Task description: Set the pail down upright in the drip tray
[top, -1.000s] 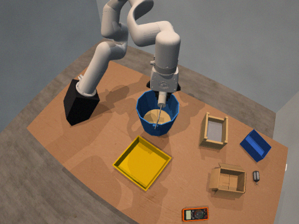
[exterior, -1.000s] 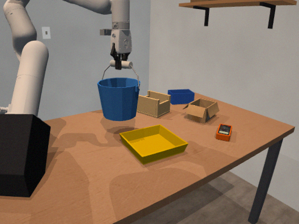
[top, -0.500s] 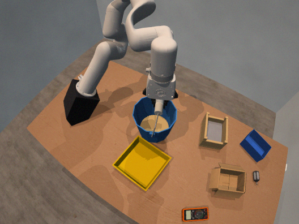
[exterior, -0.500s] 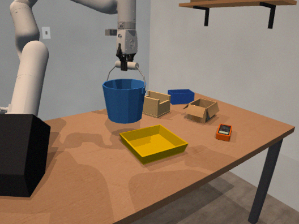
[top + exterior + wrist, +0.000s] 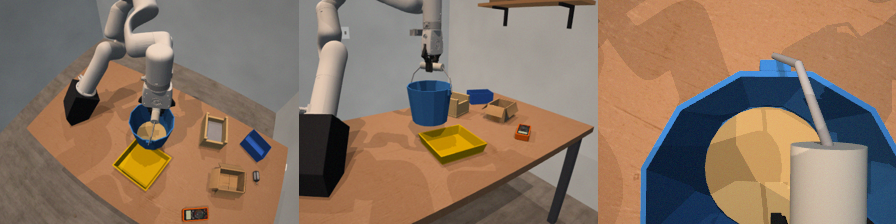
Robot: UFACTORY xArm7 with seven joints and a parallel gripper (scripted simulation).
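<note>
Gripper [image 5: 429,67] part-closed, clamped on pale cylindrical handle grip [image 5: 432,66] of upright blue plastic pail [image 5: 429,104], hanging just behind square yellow drip tray [image 5: 453,143], w/ base above table

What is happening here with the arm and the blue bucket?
The gripper is shut on the white grip of the blue pail's wire handle, and the pail hangs upright in the air. It is near the yellow drip tray but not yet in it: in the exterior view the pail is behind the tray's back edge, above the table. The pail has not been lowered or released.
</note>
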